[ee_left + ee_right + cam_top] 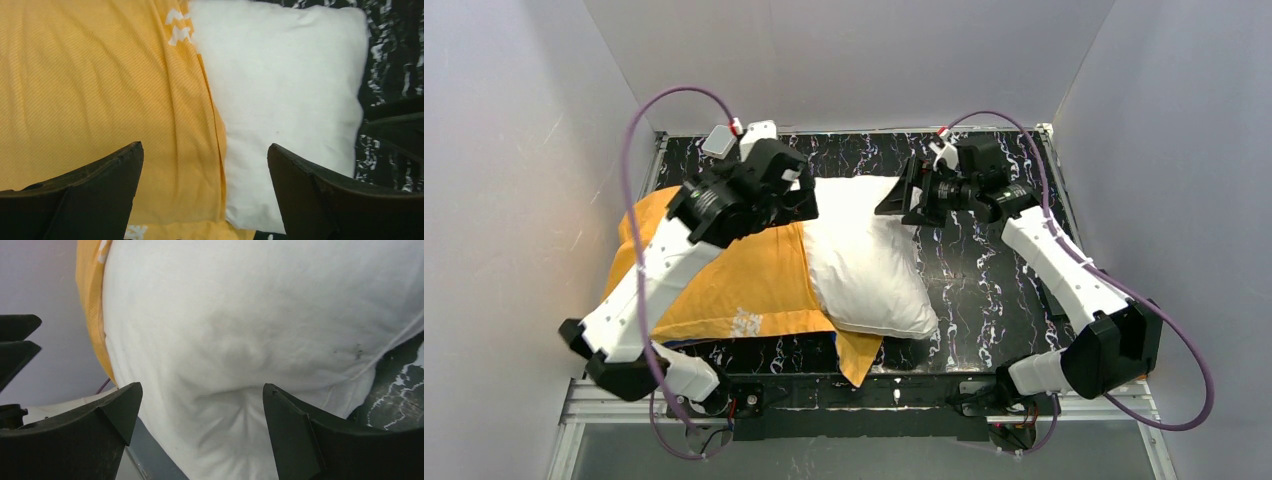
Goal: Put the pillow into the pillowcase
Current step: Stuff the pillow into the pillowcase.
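The white pillow (864, 255) lies on the black marbled table, its left part inside the pillowcase (734, 285), which shows its orange-yellow side. My left gripper (802, 200) is open above the case's mouth at the far side. In the left wrist view the open gripper (205, 150) straddles the seam between the pillowcase (90, 75) and the pillow (285, 90). My right gripper (902, 197) is open and empty at the pillow's far right corner. In the right wrist view it (202, 390) faces the bulging pillow (260, 315), with the pillowcase edge (90, 305) at the left.
The table (994, 290) is walled by grey panels on the left, back and right. An orange flap (859, 355) of the case hangs toward the near edge. Purple cables loop above both arms.
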You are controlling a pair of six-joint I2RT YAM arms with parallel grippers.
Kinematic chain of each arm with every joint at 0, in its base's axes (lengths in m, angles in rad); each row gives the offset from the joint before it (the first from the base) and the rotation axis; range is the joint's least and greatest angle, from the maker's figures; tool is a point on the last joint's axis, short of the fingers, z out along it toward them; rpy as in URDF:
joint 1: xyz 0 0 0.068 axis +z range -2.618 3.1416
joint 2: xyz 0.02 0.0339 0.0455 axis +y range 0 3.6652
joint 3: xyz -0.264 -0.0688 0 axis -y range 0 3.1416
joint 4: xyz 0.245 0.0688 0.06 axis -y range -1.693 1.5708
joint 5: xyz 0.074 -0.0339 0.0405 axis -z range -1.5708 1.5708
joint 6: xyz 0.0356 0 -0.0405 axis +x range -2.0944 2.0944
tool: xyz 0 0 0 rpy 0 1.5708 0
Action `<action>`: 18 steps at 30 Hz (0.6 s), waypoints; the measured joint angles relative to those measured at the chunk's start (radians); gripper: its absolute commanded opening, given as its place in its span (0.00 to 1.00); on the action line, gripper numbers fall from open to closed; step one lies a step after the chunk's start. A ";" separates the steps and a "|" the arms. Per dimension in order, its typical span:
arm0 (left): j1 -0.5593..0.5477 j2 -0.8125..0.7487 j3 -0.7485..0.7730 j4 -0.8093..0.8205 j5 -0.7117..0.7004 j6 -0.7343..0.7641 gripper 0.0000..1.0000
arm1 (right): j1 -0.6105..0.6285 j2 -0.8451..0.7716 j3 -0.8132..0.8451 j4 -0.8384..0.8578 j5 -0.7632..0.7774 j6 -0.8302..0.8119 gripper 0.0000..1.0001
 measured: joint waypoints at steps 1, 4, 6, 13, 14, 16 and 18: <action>0.015 0.034 0.000 -0.013 0.010 0.007 0.93 | -0.016 0.000 0.005 -0.011 0.006 -0.008 0.98; 0.041 0.119 0.000 -0.029 0.038 0.033 0.91 | -0.057 0.002 0.006 -0.049 0.019 -0.014 0.98; 0.058 0.163 -0.001 -0.030 0.061 0.048 0.86 | -0.076 0.009 0.004 -0.056 0.018 -0.010 0.98; 0.143 0.189 -0.035 -0.036 0.091 0.069 0.46 | -0.093 0.065 -0.074 0.005 -0.043 0.035 0.98; 0.158 0.192 -0.037 -0.040 0.095 0.072 0.37 | -0.093 0.082 -0.083 0.016 -0.059 0.047 0.98; 0.182 0.200 -0.037 -0.042 0.107 0.079 0.15 | -0.093 0.117 -0.095 0.048 -0.087 0.068 0.98; 0.196 0.211 -0.036 -0.042 0.117 0.091 0.00 | -0.093 0.145 -0.100 0.080 -0.115 0.087 0.98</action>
